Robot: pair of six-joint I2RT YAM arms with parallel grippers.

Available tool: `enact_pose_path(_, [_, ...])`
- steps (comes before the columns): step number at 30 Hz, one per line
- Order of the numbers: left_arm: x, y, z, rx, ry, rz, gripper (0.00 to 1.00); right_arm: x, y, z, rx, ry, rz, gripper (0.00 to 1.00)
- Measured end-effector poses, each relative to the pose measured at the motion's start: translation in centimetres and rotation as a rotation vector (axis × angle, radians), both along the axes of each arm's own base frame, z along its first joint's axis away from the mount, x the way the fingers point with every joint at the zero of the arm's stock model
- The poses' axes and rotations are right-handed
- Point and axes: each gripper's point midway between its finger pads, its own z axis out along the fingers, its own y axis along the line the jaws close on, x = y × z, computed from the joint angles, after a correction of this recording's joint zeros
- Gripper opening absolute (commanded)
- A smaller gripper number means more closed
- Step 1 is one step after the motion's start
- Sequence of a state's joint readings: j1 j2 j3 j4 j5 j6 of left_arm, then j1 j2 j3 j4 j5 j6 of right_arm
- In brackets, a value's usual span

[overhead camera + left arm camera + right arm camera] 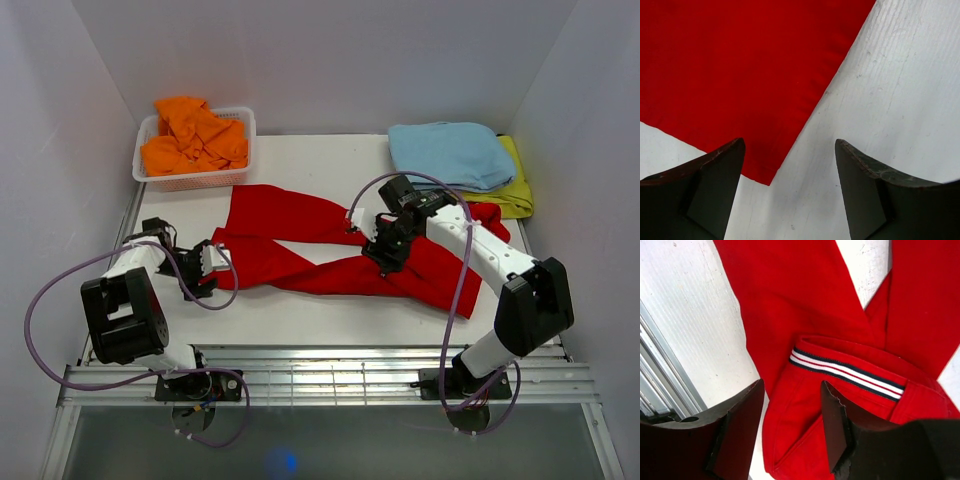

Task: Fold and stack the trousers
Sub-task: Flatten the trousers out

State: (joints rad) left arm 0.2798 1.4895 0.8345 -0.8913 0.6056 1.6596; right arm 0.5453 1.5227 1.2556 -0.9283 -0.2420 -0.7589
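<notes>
The bright red trousers (310, 245) lie spread across the middle of the table, legs pointing left, waist at the right. My left gripper (208, 266) is open and empty just off the leg ends; the left wrist view shows a leg corner (740, 90) between its jaws on the white table. My right gripper (385, 252) is open and hovers over the waist area. The right wrist view shows the red fabric (805, 405) between its jaws, with a white-and-dark striped band (845, 372) just beyond them.
A white basket (160, 178) holding an orange garment (195, 135) stands at the back left. A light blue garment (450, 152) lies on a yellow one (520, 190) at the back right. A metal rail (330, 375) runs along the near edge.
</notes>
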Motion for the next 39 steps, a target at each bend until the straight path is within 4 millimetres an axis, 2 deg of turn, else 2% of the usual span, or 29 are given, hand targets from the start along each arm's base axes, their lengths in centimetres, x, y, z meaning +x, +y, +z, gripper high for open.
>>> enact_pose_path(9, [1.1, 0.3, 0.1, 0.006, -0.032, 0.030, 0.87, -0.3, 0.5, -3.0, -0.042, 0.036, -0.042, 0.57])
enact_pose_path(13, [1.3, 0.3, 0.1, 0.006, -0.038, 0.037, 0.87, 0.1, 0.5, -4.4, -0.064, 0.029, -0.075, 0.56])
enact_pose_path(18, [1.5, 0.2, 0.2, -0.001, -0.047, 0.040, 0.87, 1.0, -0.1, -6.2, -0.099, -0.002, -0.128, 0.40])
enact_pose_path(21, [1.7, 0.1, 0.4, -0.004, -0.056, 0.036, 0.88, 0.9, -0.3, -6.7, -0.111, 0.003, -0.143, 0.13])
enact_pose_path(22, [1.8, 0.1, 0.6, -0.004, -0.065, 0.034, 0.89, 0.9, -0.3, -6.8, -0.113, 0.002, -0.146, 0.08])
enact_pose_path(26, [2.2, -0.3, 1.8, -0.015, -0.122, 0.013, 0.88, 1.1, -0.4, -6.6, -0.115, -0.011, -0.160, 0.08])
enact_pose_path(29, [2.6, -0.8, 3.0, -0.033, -0.176, -0.006, 0.88, 1.3, -0.5, -5.1, -0.089, -0.049, -0.164, 0.08])
enact_pose_path(33, [2.7, -1.7, 3.5, -0.053, -0.201, -0.040, 0.86, 2.6, -1.3, -0.4, 0.025, -0.157, -0.191, 0.08])
enact_pose_path(39, [0.9, -2.7, 1.8, -0.071, -0.096, -0.096, 0.87, 4.8, -5.7, 6.8, 0.156, -0.354, -0.303, 0.08])
